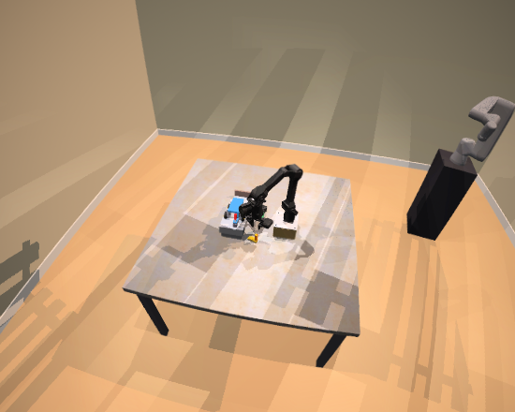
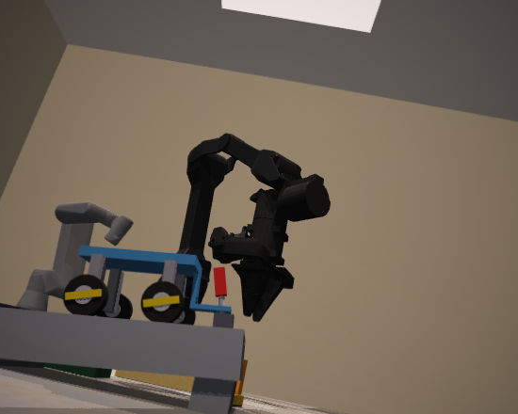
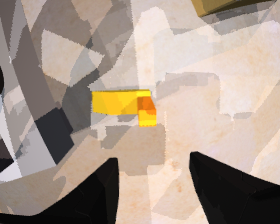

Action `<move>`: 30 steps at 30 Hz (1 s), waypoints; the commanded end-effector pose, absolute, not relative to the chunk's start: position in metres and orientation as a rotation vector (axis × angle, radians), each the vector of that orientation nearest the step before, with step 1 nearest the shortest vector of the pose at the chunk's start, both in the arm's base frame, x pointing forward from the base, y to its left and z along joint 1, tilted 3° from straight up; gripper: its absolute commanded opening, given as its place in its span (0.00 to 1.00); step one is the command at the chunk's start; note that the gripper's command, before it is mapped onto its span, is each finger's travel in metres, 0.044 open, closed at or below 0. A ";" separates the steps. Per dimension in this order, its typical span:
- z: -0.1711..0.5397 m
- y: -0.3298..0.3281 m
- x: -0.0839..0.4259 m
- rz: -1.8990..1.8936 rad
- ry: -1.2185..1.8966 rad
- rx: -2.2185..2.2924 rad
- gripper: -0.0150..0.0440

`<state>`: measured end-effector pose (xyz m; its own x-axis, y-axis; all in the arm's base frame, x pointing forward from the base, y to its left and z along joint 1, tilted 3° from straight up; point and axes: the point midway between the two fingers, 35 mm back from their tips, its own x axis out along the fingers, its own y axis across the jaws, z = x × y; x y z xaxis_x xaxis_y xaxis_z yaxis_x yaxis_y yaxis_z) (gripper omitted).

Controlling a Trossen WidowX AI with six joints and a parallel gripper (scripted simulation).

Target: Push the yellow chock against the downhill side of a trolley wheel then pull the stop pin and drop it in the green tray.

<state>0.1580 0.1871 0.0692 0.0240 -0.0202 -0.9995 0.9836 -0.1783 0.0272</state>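
Observation:
The blue trolley (image 1: pixel 236 204) (image 2: pixel 138 256) stands on the grey ramp (image 1: pixel 231 230) (image 2: pixel 105 341) (image 3: pixel 33 90). The red-headed stop pin (image 1: pixel 235 216) (image 2: pixel 219 282) stands upright at its uphill end. The yellow chock (image 1: pixel 252 239) (image 2: pixel 237 400) (image 3: pixel 113 102) with its orange handle lies on the table beside the ramp's high end, away from the wheels; its black base cannot be made out. My gripper (image 2: pixel 252 318) (image 3: pixel 153 163) points down, partly open and empty, above the table and past the ramp's high end. The green tray (image 1: pixel 263 216) (image 2: pixel 84 371) is mostly hidden by the arm and ramp.
The arm's pale base block (image 1: pixel 285 230) (image 3: pixel 226 6) stands on the table to the right of the ramp in the top view. A grey robot arm on a black pedestal (image 1: pixel 442 197) stands off the table.

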 end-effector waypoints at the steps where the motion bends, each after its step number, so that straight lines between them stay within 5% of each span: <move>1: 0.057 0.185 0.157 -1.347 1.081 1.341 0.58; 30: 0.003 0.183 0.158 -1.347 1.080 1.340 0.58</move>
